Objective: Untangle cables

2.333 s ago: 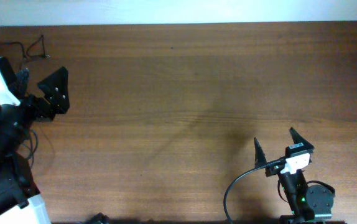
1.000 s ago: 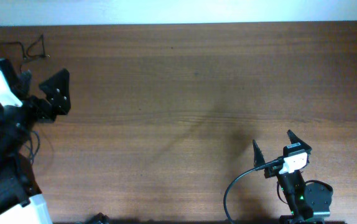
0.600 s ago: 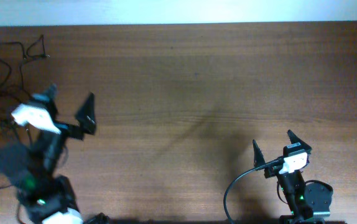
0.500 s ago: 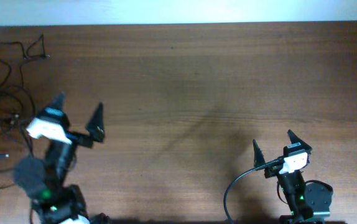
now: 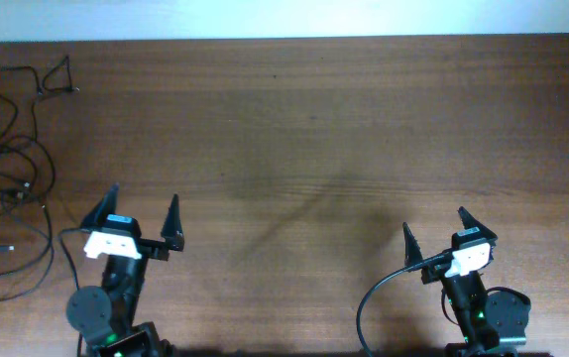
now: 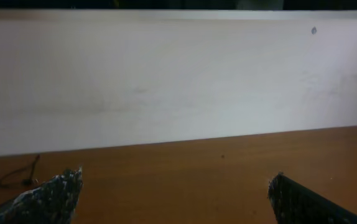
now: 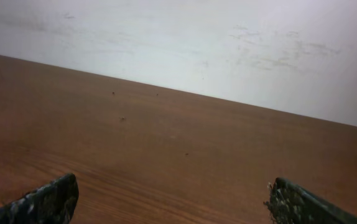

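The cables (image 5: 12, 169) lie in loose black loops along the table's left edge, with small plug ends near the front left; a bit of them (image 6: 17, 176) shows at the far left of the left wrist view. My left gripper (image 5: 143, 203) stands open near the front edge, to the right of the cables and apart from them. My right gripper (image 5: 436, 226) is open at the front right, far from the cables. Both wrist views show widely parted fingers with bare wood between them: the left gripper (image 6: 175, 186) and the right gripper (image 7: 169, 190) hold nothing.
The brown wooden table (image 5: 304, 129) runs back to a white wall (image 6: 178, 74). A thick black cable (image 5: 374, 297) curves off the right arm near the front edge.
The left arm has swung from the far left, over the cables, down to the front edge, uncovering the loops. Its jaws stayed open. The right arm has not moved.
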{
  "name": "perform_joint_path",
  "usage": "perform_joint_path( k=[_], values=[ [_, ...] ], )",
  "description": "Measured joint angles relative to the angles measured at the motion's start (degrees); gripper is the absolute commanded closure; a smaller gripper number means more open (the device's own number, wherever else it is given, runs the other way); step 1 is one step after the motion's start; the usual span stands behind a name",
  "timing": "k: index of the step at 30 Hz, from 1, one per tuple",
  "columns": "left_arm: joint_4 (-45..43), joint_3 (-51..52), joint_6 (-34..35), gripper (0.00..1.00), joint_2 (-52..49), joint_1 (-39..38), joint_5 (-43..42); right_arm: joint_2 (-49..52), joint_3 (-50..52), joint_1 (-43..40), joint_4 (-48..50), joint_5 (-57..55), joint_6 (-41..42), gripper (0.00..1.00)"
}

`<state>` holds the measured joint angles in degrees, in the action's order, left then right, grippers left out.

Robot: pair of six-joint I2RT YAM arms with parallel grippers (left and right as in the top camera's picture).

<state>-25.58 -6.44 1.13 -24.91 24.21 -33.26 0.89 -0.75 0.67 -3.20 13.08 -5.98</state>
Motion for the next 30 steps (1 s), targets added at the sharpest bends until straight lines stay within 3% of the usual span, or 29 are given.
perform_joint_path(
  k=[9, 20, 30],
  values=[
    [1.4, 5.4, -4.0, 0.01, 6.4, -9.0, 10.4, 0.0, 0.0, 0.0, 0.0, 0.0, 0.0, 0.01],
    [15.5, 5.6, -7.6, 0.01, 18.6, -9.9, 13.9, 0.0, 0.0, 0.0, 0.0, 0.0, 0.0, 0.02],
    [22.5, 5.7, -10.9, 0.00, 24.1, -19.5, 25.7, 0.0, 0.0, 0.0, 0.0, 0.0, 0.0, 0.01]
  ],
)
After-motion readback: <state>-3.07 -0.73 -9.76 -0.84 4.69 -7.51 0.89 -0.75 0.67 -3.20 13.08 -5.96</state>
